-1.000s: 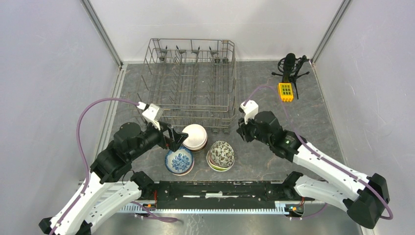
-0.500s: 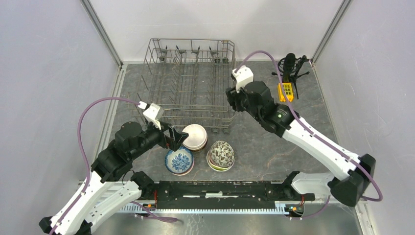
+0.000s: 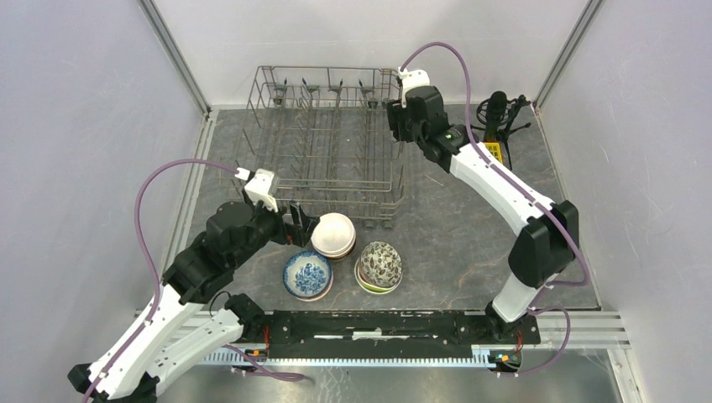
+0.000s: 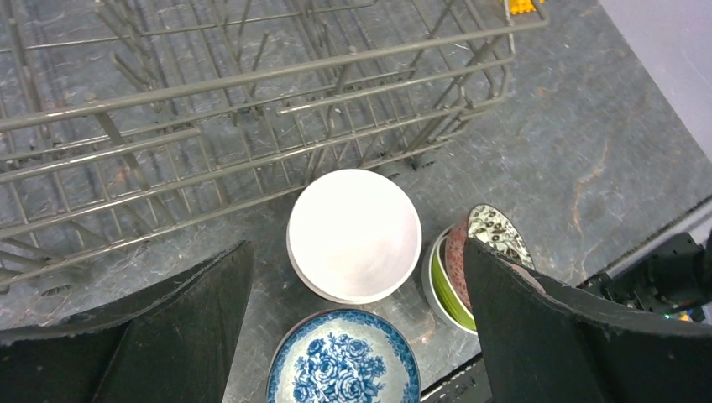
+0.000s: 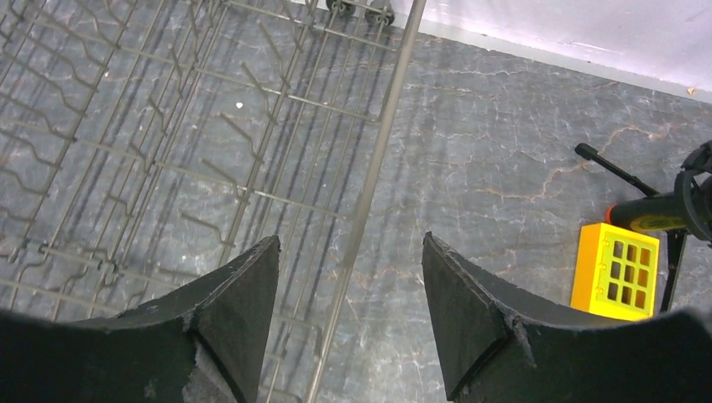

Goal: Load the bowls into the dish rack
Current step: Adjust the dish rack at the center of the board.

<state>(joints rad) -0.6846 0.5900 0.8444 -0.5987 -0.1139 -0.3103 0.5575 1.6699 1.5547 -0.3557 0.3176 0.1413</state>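
Bowls (image 3: 334,234), white, blue-floral and speckled, hug the near edge of the dish rack (image 3: 323,151); left hand (image 4: 357,252), right hand (image 5: 350,243) both spread.

Plain pale walls (image 3: 75,126) with metal corner posts (image 3: 172,54) enclose a dark grey, veined tabletop (image 3: 470,243) under even light.

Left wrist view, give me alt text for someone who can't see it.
The open left gripper hovers over a white bowl standing on the grey table just outside the dish rack. A blue-and-white bowl sits nearer, and a speckled bowl, stacked on others, is at right.
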